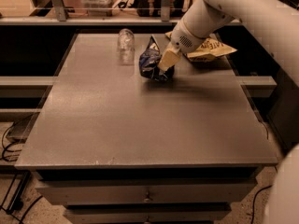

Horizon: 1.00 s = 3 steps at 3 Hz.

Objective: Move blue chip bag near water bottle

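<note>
You can read nothing for certain here. Yellow chip bag (211,49): dark capitals, half hidden, not legible. Blue chip bag (149,63), at the opening gripper (166,59) near the water bottle (125,45): white lettering, illegible.
</note>
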Available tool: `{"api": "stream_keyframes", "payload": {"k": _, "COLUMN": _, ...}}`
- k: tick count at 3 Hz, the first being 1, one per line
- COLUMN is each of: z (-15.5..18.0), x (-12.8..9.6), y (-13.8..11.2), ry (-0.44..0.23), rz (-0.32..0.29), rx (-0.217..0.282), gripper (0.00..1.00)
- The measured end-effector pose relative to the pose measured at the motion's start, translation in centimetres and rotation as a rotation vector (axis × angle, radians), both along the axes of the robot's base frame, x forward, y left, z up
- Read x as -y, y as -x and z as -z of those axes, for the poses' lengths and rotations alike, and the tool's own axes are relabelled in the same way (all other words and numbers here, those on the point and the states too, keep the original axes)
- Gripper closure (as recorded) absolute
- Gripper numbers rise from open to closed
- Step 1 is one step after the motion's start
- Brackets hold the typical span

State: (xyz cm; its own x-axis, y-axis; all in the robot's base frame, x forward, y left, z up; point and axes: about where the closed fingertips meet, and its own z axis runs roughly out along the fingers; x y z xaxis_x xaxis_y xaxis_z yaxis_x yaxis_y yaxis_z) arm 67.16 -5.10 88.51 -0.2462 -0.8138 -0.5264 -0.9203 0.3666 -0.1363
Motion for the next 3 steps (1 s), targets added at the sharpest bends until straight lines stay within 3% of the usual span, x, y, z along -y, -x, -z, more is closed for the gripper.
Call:
{"api": "stream_keyframes", "payload": {"k": 1, "z": 1.0, "x": -1.4, "y": -2.4, "ry": -0.019, "rz": 0.012, "rx": -0.005, "gripper": 0.58}}
{"api": "stream_keyframes", "payload": {"k": 3, "z": 0.6, "x": -2.7, "y": -4.0, "ry": -0.035, "rz": 0.007, "rx": 0.015, "gripper": 0.12}}
